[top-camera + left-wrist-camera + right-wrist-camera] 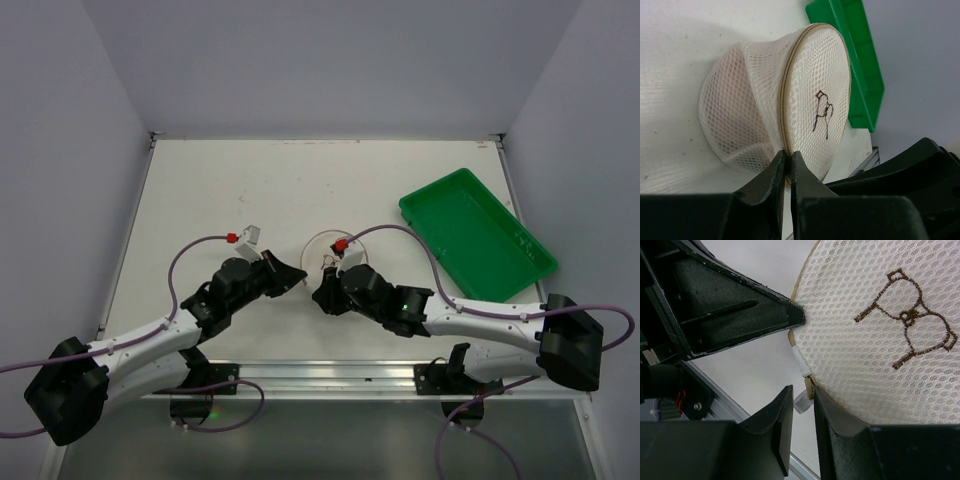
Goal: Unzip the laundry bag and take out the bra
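The laundry bag (pixel 325 247) is a round cream mesh case with a tan zipped rim and a small brown bra outline on its face, held up above mid-table between both arms. My left gripper (pixel 298 276) is shut on the bag's zip rim, as the left wrist view shows (pixel 788 154), with the bag (pixel 810 95) face up. My right gripper (pixel 322 292) is open at the bag's near rim. In the right wrist view its jaws (pixel 803 390) stand a little apart around the clear zipper pull (pixel 802 403). The bag (pixel 880 330) looks zipped. The bra is hidden.
A green rectangular tray (pixel 478 235) lies at the right of the table, also seen in the left wrist view (pixel 860 65). The left gripper's finger (pixel 765 310) sits close beside my right gripper. A metal rail (pixel 320 375) runs along the near table edge.
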Robot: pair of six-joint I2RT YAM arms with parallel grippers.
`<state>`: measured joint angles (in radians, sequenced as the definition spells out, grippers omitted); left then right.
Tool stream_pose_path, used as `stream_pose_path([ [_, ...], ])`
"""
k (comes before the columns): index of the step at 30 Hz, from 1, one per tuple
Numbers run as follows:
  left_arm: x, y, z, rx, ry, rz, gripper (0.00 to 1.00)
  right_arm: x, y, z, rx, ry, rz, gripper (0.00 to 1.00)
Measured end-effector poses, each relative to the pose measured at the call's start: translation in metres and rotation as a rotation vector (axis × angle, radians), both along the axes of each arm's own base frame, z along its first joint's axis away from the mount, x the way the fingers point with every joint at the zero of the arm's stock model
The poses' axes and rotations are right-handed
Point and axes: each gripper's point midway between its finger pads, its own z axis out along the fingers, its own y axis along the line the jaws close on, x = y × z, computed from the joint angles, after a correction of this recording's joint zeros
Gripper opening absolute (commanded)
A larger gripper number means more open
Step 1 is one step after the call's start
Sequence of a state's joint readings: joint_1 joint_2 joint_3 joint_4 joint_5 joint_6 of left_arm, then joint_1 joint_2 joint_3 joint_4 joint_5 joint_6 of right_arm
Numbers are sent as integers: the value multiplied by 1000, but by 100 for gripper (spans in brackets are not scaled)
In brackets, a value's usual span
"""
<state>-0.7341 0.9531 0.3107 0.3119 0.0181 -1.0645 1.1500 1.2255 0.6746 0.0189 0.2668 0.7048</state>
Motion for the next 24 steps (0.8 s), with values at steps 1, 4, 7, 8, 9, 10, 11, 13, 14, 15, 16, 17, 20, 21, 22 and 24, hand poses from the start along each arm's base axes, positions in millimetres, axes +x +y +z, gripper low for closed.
stream_pose_path([
  [1, 0, 0, 0, -1, 0, 0, 0, 0, 0, 0, 0, -1, 1, 23],
  [4, 0, 0, 1, -2, -1, 0, 0, 1, 1, 1, -2, -4, 2, 18],
  [7, 0, 0, 1, -5, -1, 1, 0, 2, 3, 1, -4, -6, 3, 6],
  [8, 0, 0, 2, -5, -1, 1, 0, 2, 2, 1, -7, -6, 1, 3],
  [9, 0, 0, 2, -6, -1, 3, 0, 2, 2, 0, -8, -5, 0, 0],
  [10, 0, 1, 2, -7, 0, 6, 0, 2, 2, 0, -8, -5, -1, 0],
  [11, 0, 1, 2, -6, 0, 10, 0, 2, 2, 0, -8, -5, -2, 0],
  [13, 0, 3, 2, -2, 1, 17, 0, 3, 1, 1, -7, -6, -5, 0],
  [14, 0, 4, 2, 3, 3, 21, 0, 3, 1, 1, -6, -7, -8, 0],
  [15, -1, 5, 1, 8, 5, 26, 0, 3, 0, 2, -3, -8, -11, 0],
  [16, -1, 6, 1, 15, 8, 30, 0, 2, -2, 2, -1, -8, -13, 0],
  [17, -1, 6, 1, 20, 10, 32, 0, 2, -3, 3, 4, -10, -17, 0],
  [20, 1, 7, 1, 41, 9, 38, 0, 1, -10, 7, 15, -18, -29, 0],
  [21, 2, 7, 3, 52, 4, 43, 0, 0, -12, 9, 17, -19, -30, 0],
  [22, 5, 9, 4, 65, -4, 56, 0, 0, -14, 10, 14, -20, -31, 0],
  [24, 11, 13, 5, 94, -16, 76, 0, -2, -20, 9, 2, -18, -34, 0],
])
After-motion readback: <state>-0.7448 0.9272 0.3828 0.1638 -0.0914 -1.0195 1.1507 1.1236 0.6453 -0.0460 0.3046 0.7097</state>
